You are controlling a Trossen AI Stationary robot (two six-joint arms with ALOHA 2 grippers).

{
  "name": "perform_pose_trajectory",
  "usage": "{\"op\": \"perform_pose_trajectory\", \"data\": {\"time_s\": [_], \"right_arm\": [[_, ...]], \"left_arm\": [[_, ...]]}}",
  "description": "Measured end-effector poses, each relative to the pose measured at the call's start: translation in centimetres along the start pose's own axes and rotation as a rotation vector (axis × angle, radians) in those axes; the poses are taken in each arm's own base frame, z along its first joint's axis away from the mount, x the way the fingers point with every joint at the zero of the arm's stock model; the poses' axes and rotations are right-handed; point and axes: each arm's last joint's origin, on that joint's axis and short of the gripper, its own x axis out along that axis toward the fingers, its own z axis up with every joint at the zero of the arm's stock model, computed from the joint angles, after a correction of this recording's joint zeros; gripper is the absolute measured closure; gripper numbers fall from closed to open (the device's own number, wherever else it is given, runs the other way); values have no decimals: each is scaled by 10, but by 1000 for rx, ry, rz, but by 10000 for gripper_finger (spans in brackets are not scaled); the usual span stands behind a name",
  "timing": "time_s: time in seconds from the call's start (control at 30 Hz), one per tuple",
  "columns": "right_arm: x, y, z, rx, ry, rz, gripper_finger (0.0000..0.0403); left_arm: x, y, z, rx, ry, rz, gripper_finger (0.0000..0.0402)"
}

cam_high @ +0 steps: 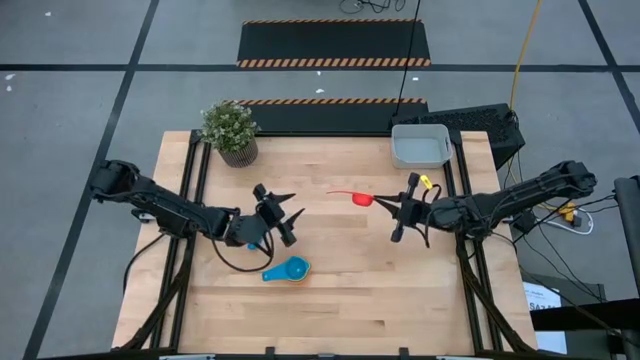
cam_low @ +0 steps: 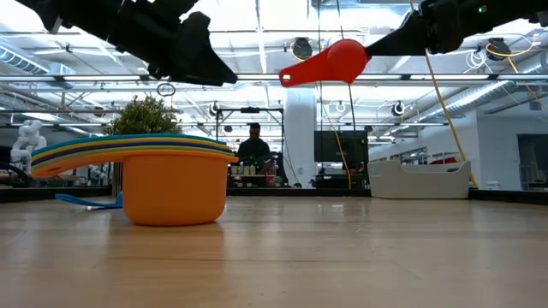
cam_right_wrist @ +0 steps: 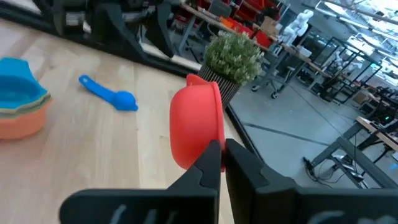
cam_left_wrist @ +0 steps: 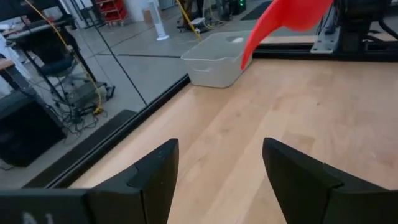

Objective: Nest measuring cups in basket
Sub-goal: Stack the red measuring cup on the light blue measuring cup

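A red measuring cup (cam_high: 362,198) hangs in the air near the table's middle, shut in my right gripper (cam_high: 397,208); its handle (cam_high: 338,193) points toward the table's left. A stack of nested cups (cam_high: 288,270), light blue on top and orange at the bottom (cam_low: 171,184), stands on its base near the near edge. A small dark blue cup (cam_right_wrist: 109,93) lies on the wood beside my left gripper (cam_high: 281,216), which hovers open above bare table. The light-grey basket (cam_high: 420,146) sits at the far right corner. My right gripper pinches the red cup by its bowl wall (cam_right_wrist: 210,149), on the side opposite the handle (cam_right_wrist: 198,79). One finger seems to lie inside the rim and one outside. The fingers (cam_low: 390,41) come level from the table's right. The cup (cam_low: 338,62) is lifted clear, well above the table.
A potted green plant (cam_high: 230,131) stands at the far left corner. Black rails run along both table sides. Open wood lies between the red cup and the basket (cam_left_wrist: 214,59). A person (cam_low: 254,145) stands far off in the room behind.
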Motion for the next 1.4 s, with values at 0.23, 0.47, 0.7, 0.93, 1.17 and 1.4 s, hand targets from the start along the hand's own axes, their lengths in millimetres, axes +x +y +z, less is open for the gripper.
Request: {"op": "perform_pose_trajectory", "data": {"time_s": [0.23,0.47,0.7,0.93,1.17,1.4], "right_arm": [[0,-1,9,55,-103,45,403],[-2,-2,17,146,-187,84,403],[-6,-2,25,177,-258,83,403],[-7,-3,28,180,-288,71,403],[-7,-3,28,172,-289,70,403],[-6,-3,27,126,-287,60,403]], "left_arm": [[-1,1,20,-36,-151,1,167],[-2,6,44,-19,-368,-108,167],[-2,7,47,70,-404,-101,167],[-2,11,55,120,-498,-112,167],[-3,13,56,162,-505,-68,167],[-13,11,61,269,-514,68,167]]}}
